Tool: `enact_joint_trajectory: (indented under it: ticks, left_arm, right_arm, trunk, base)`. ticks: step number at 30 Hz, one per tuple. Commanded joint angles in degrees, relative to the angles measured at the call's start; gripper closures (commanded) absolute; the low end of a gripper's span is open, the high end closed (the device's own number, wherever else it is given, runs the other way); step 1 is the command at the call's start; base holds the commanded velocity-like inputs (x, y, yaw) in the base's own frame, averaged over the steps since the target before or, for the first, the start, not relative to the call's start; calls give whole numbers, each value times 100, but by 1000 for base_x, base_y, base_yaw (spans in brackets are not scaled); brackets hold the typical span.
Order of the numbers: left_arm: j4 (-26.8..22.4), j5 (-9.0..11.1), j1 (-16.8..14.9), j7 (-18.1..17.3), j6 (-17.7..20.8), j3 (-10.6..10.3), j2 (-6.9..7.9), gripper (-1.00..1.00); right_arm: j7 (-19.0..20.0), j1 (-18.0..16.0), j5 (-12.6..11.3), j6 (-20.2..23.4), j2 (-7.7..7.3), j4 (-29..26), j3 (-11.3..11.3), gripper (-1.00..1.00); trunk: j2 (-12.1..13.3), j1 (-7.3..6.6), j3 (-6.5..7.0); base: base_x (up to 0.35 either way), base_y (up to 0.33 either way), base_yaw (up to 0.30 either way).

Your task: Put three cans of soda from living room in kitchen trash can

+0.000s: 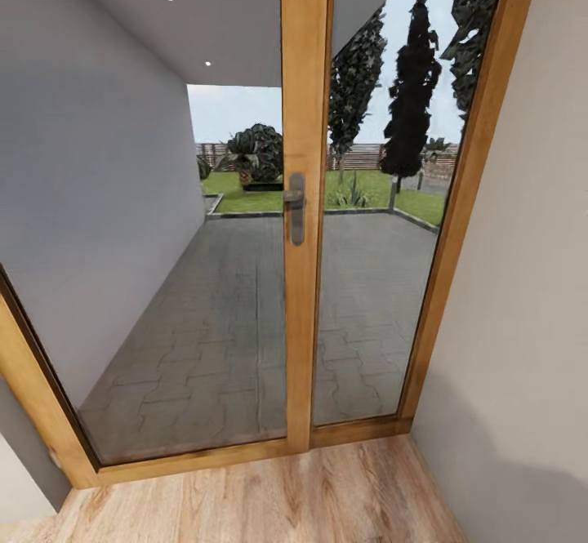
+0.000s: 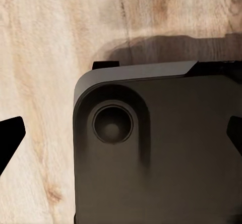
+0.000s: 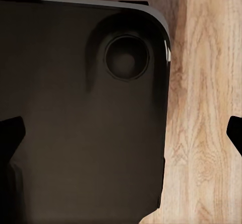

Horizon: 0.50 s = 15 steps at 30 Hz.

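Observation:
My left gripper point(image 2: 121, 135) is open. Its dark fingertips point(image 2: 10, 139) stand far apart at the edges of the left wrist view, with nothing between them. Below it lie the robot's dark base point(image 2: 161, 153) and the light wood plank floor point(image 2: 45, 57). My right gripper point(image 3: 121, 135) is open too, its fingertips point(image 3: 10, 139) wide apart and holding nothing. It hangs over the glossy dark base point(image 3: 75, 118) and the wood floor point(image 3: 206, 93).
In the head view a wood-framed glass door point(image 1: 306, 200) with a metal handle point(image 1: 295, 206) stands shut straight ahead. A grey paved patio point(image 1: 245, 322) and garden lie behind it. A beige wall point(image 1: 523, 282) is close on the right, with the wood floor point(image 1: 310, 494) at the threshold.

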Motion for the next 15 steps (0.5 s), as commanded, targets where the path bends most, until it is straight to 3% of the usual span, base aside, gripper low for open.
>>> enact_joint_trajectory:
  ticks: [1,15]
  left_arm:
    - [-3,8,20,-3,-23,0,0,-100]
    - [1,7,61,-10,-761,-1,0,-100]
  right_arm:
    - [-3,0,-2,-2,2,-4,-4,-100]
    - [23,0,-36,-163,-11,1,-35,-100]
  trunk:
    - [0,0,0]
    - [0,0,0]
  base:
    - [0,0,0]
    - [0,0,0]
